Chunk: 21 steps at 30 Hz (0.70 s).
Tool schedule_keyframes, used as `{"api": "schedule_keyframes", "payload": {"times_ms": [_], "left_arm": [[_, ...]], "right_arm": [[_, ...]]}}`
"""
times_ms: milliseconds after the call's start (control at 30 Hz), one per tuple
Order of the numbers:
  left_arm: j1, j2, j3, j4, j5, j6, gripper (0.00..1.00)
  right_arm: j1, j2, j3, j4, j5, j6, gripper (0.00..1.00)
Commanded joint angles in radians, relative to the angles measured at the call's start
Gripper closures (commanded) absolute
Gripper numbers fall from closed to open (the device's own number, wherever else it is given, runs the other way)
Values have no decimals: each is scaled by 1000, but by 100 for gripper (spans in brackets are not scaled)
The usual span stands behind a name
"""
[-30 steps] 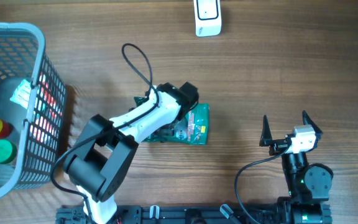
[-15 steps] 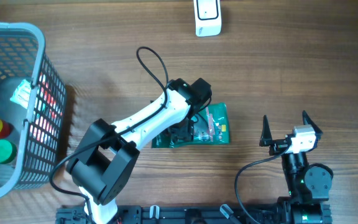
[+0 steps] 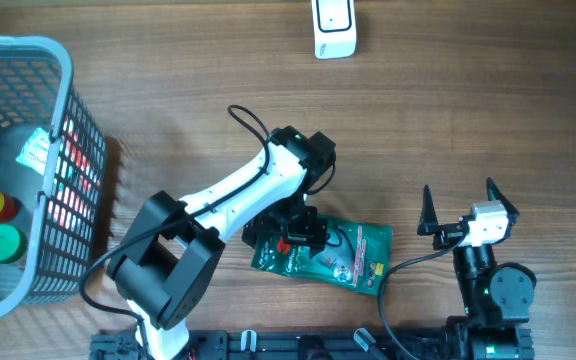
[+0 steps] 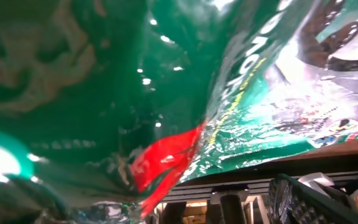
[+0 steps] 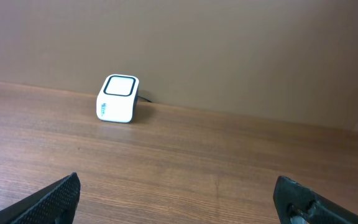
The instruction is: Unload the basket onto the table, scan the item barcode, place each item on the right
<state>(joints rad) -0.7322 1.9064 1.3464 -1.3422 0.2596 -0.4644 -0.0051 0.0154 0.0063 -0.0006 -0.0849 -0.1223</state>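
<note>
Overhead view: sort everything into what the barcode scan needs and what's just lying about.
For the job:
green packet
white scanner
left hand, over the packet

Lying about:
blue basket
green-capped bottle in it
right hand, empty

The overhead camera looks straight down on the wooden table (image 3: 468, 120), from the basket (image 3: 86, 170) at left to the white scanner (image 3: 334, 30) at the far edge. The left wrist camera is pressed close against the green packet (image 4: 92, 93) — it fills nearly the whole frame. The right wrist camera sits low by the near edge, facing the far wall (image 5: 229, 37); it shares the scanner and tabletop with the overhead view.
</note>
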Motion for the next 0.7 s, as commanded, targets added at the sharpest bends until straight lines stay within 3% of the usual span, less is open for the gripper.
{"api": "schedule_keyframes", "payload": {"times_ms": [0, 233, 500, 667], "left_arm": [[-3, 13, 17, 44, 19, 16, 0], [7, 13, 17, 256, -73, 8, 0], [72, 13, 17, 383, -91, 8, 0], [127, 13, 17, 441, -105, -8, 0]], "right_arm": [[6, -11, -1, 3, 10, -9, 0], [6, -11, -1, 3, 10, -9, 0], [6, -11, -1, 5, 12, -13, 0], [6, -11, -1, 2, 32, -140, 0]]}}
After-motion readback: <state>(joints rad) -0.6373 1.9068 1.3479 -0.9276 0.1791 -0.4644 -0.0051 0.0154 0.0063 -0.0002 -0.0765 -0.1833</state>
